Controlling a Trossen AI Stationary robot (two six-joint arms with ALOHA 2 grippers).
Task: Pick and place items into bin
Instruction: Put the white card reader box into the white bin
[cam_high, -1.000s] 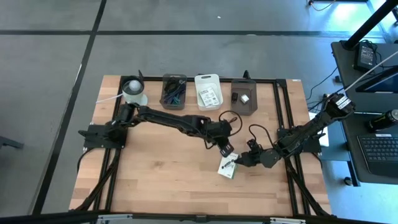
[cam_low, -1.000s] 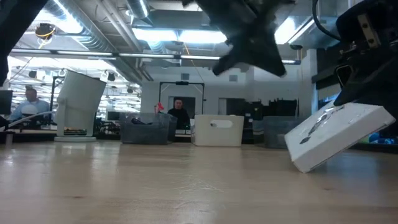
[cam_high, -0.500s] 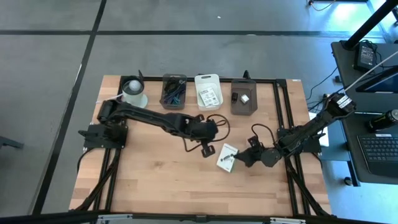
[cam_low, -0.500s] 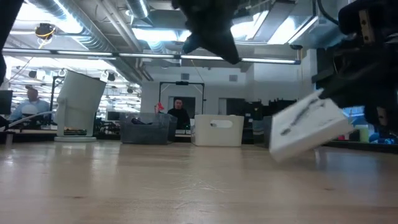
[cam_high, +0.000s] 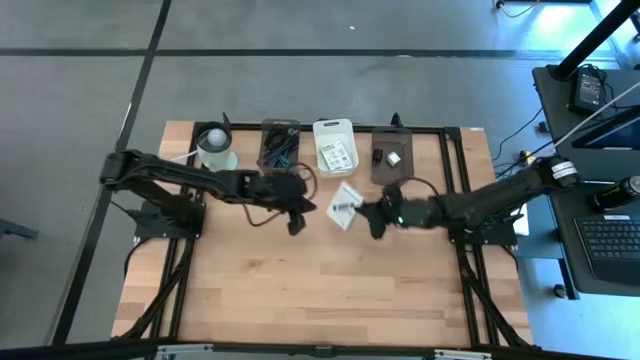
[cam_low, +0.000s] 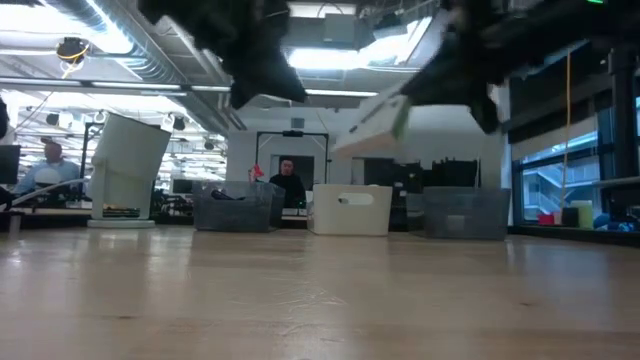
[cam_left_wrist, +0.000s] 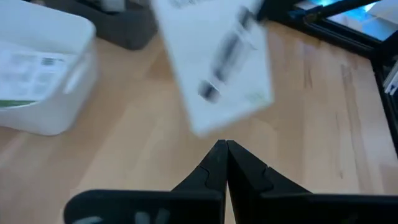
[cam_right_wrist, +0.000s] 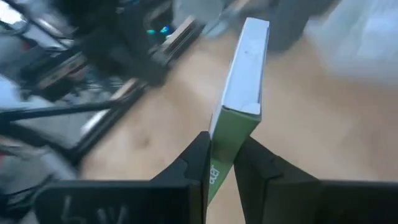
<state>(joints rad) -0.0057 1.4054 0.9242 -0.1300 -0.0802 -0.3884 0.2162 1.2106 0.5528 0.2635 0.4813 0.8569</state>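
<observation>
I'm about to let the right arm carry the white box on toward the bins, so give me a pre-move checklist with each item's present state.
1. Right gripper clamped on the white box: ok, fingers pinch its right edge.
2. Box clear of the table: ok, airborne in the low view.
3. Left gripper shut and empty: ok.
4. Left gripper out of the path: cannot tell; it hangs close beside the box.
5. White bin has room: cannot tell; a printed card already lies inside.
6. Grip secure for travel: cannot tell; only one edge is held.
</observation>
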